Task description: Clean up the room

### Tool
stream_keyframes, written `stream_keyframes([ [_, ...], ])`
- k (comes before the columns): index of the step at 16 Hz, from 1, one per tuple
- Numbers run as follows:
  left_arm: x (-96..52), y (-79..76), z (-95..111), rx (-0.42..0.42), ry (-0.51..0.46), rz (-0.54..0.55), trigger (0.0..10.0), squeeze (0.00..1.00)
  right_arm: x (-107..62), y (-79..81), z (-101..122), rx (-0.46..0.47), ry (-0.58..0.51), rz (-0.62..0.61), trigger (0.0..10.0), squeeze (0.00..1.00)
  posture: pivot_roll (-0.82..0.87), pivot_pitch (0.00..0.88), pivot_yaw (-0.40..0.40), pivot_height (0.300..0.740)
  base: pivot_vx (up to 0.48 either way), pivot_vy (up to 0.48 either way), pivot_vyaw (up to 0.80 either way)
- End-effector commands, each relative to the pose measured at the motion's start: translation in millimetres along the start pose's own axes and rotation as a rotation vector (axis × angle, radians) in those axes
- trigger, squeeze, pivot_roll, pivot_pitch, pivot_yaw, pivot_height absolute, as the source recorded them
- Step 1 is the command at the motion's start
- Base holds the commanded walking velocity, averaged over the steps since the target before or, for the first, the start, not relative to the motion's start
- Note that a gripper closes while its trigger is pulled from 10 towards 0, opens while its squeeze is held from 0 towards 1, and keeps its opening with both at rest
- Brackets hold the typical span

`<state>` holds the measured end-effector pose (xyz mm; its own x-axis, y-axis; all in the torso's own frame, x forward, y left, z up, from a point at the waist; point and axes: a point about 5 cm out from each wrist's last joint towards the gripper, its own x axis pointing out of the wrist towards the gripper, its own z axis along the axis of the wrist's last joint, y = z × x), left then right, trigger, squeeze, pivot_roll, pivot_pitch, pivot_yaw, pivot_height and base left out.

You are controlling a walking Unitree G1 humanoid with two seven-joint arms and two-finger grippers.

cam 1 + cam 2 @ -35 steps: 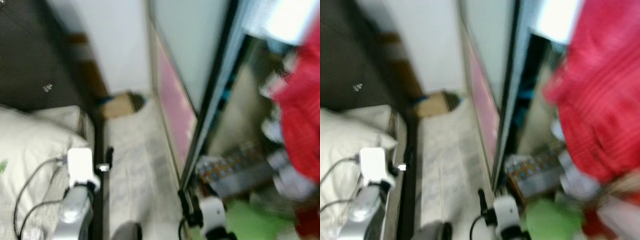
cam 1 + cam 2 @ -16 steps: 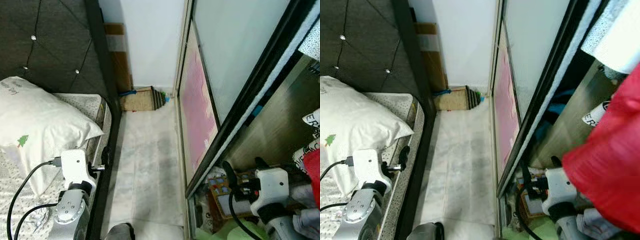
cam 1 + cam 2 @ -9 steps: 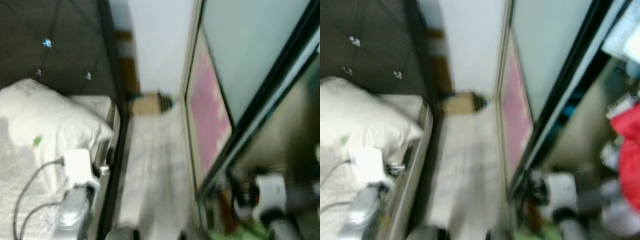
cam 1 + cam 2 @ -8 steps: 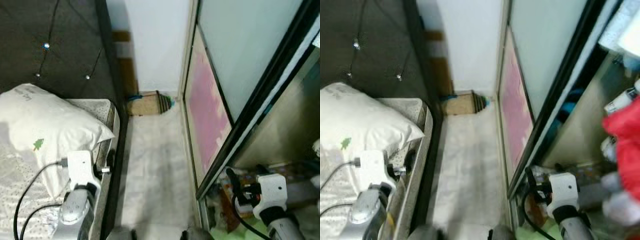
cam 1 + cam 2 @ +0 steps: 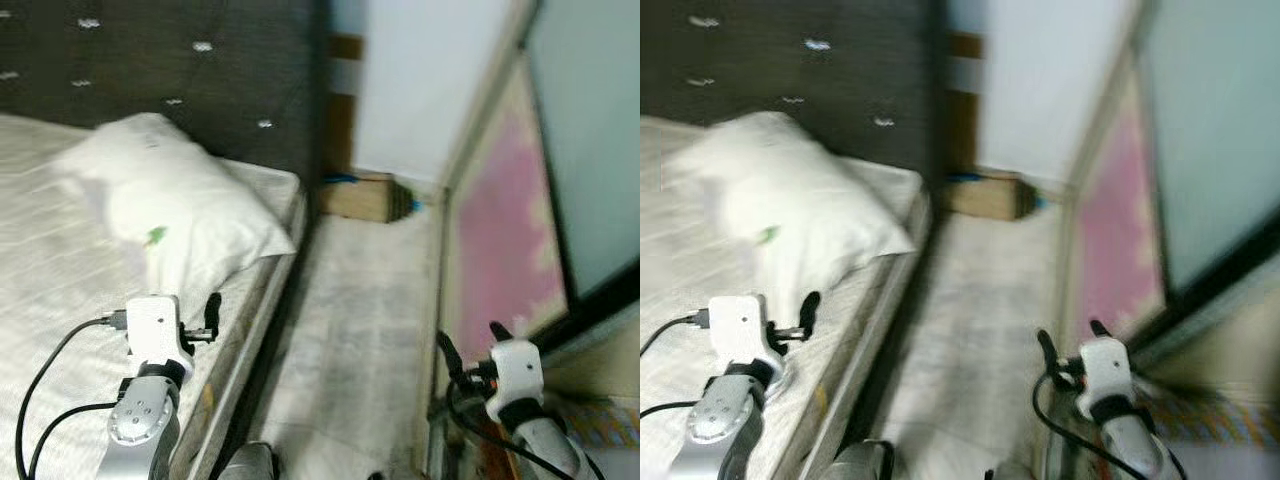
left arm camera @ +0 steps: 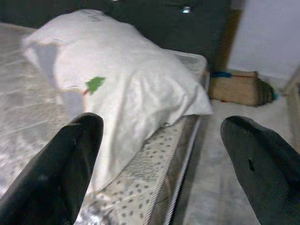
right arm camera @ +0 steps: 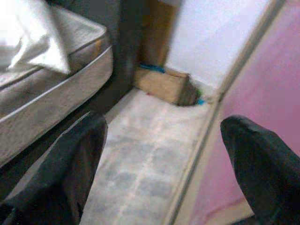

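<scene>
One pillow (image 5: 185,210) on one bed (image 5: 60,270), one box (image 5: 365,195)

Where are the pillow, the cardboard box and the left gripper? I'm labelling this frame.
pillow (image 5: 190,205), left eye view, middle of its white top face.
cardboard box (image 5: 358,196), left eye view, its brown side.
left gripper (image 6: 161,164), left wrist view, midway between its fingertips.

No legible text anywhere (pillow (image 6: 126,79) print just a green tree)
</scene>
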<state>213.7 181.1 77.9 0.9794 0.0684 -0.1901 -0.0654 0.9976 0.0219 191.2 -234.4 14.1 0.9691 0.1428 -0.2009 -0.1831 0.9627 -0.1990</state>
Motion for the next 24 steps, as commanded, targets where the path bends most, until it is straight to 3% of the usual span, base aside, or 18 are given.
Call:
stream_keyframes([
  [1, -0.3, 3.0, 0.8, 0.006, -0.005, 0.012, 10.0, 0.00, -1.7, -3.7, -4.7, -0.007, 0.006, 0.005, 10.0, 0.00, -0.03, 0.096, -0.018, 0.740, 0.000, 0.000, 0.80],
  [4, 0.7, 0.5, 0.4, 0.008, -0.006, -0.002, 10.0, 0.00, -7.7, -28.2, -9.2, -0.005, -0.009, 0.046, 10.0, 0.00, -0.03, 0.090, -0.021, 0.740, 0.000, 0.000, 0.80],
  [8, 2.3, -1.8, 0.4, 0.006, -0.006, -0.013, 10.0, 0.00, -13.7, -38.4, -3.9, 0.012, -0.064, 0.092, 10.0, 0.00, -0.04, 0.086, -0.020, 0.740, 0.000, 0.000, 0.80],
  [10, 3.3, -2.8, 1.1, 0.006, -0.010, -0.015, 10.0, 0.00, -10.7, -37.9, -0.5, 0.020, -0.084, 0.126, 10.0, 0.00, -0.04, 0.086, -0.017, 0.740, 0.000, 0.000, 0.80],
  [14, 3.4, -4.0, 1.9, 0.007, -0.015, -0.016, 10.0, 0.00, 15.9, -36.8, 15.7, 0.039, -0.116, 0.198, 10.0, 0.00, -0.03, 0.088, -0.020, 0.740, 0.000, 0.000, 0.80],
  [18, 3.2, -4.3, 1.9, 0.010, -0.019, -0.015, 10.0, 0.00, 15.3, -2.3, 50.0, 0.043, -0.238, 0.238, 10.0, 0.00, -0.03, 0.087, -0.016, 0.740, 0.000, 0.000, 0.80],
  [20, 3.3, -4.5, 1.9, 0.002, -0.021, -0.012, 10.0, 0.00, 20.0, 23.1, 72.7, 0.053, -0.288, 0.248, 10.0, 0.00, -0.03, 0.083, -0.014, 0.740, 0.000, 0.000, 0.68],
  [22, 4.6, -4.0, 3.6, 0.001, -0.031, -0.012, 10.0, 0.00, 37.1, 48.0, 111.0, 0.060, -0.335, 0.257, 10.0, 0.00, -0.03, 0.087, -0.012, 0.740, 0.000, 0.000, 0.62],
  [24, 5.7, -3.2, 4.7, 0.016, -0.035, -0.007, 10.0, 0.00, 36.2, 54.5, 148.2, 0.054, -0.362, 0.254, 10.0, 0.00, -0.03, 0.088, -0.007, 0.740, 0.000, 0.000, 0.80],
])
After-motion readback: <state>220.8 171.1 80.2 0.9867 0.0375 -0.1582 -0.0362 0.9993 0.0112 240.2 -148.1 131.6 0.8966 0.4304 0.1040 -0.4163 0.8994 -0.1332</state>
